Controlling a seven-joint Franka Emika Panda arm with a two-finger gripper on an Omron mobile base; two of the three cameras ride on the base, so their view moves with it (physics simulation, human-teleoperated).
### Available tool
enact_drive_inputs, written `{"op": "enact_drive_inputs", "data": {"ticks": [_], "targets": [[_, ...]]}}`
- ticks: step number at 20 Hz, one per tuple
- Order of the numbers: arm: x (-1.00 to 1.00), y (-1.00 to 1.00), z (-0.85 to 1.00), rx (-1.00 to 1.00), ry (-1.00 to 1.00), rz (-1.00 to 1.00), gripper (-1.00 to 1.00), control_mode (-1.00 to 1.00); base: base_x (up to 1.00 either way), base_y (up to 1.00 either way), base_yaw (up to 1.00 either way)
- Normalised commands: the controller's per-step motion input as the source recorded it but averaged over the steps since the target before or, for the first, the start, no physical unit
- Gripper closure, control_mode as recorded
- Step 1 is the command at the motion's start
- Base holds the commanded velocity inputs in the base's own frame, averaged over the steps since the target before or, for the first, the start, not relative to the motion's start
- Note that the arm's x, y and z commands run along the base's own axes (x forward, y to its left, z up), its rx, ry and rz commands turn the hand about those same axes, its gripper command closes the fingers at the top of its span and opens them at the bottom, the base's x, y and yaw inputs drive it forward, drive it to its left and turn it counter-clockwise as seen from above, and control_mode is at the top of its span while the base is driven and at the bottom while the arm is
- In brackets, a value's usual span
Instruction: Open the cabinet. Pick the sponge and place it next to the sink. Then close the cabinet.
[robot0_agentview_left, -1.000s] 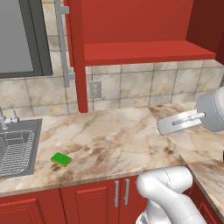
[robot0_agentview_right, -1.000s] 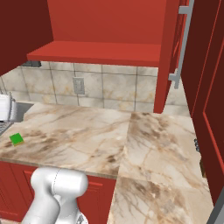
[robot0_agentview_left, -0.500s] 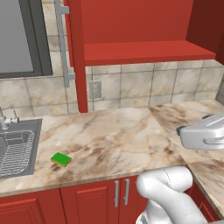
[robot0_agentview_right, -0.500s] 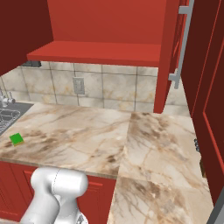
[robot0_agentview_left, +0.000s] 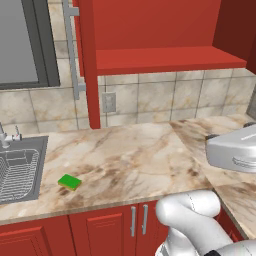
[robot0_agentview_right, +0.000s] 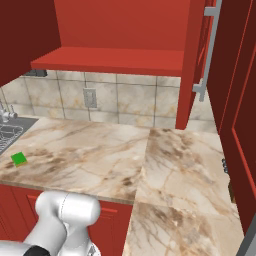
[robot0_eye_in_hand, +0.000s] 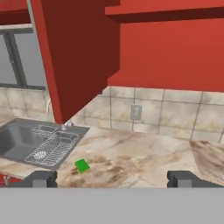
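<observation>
1. Left base view: sponge flat on counter, just right of sink; cabinet open.
2. Right base view: door swung out.
3. Hand view: gripper spread wide, empty; sponge ahead, leftward.

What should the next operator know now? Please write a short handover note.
Hand: open, holding nothing, raised above the counter and looking toward the sink.
Cabinet: both doors open, left door and right door swung out.
Sponge: lying on the counter beside the sink, apart from the hand.
Done: cabinet opened.
Left: pick the sponge and place it next to the sink, then close both cabinet doors.
</observation>
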Motion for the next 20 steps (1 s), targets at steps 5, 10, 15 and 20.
{"op": "enact_drive_inputs", "data": {"ticks": [5, 10, 15, 20], "targets": [[-0.13, 0.35, 0.10, -0.01, -0.13, -0.15, -1.00, -1.00, 0.00, 0.00, 0.00], [-0.14, 0.43, 0.23, -0.01, -0.24, -0.10, -1.00, -1.00, 0.00, 0.00, 0.00], [-0.14, 0.41, 0.13, -0.02, -0.23, -0.12, -1.00, -1.00, 0.00, 0.00, 0.00], [0.01, 0.39, 0.00, -0.02, -0.20, -0.14, -1.00, -1.00, 0.00, 0.00, 0.00]]}}
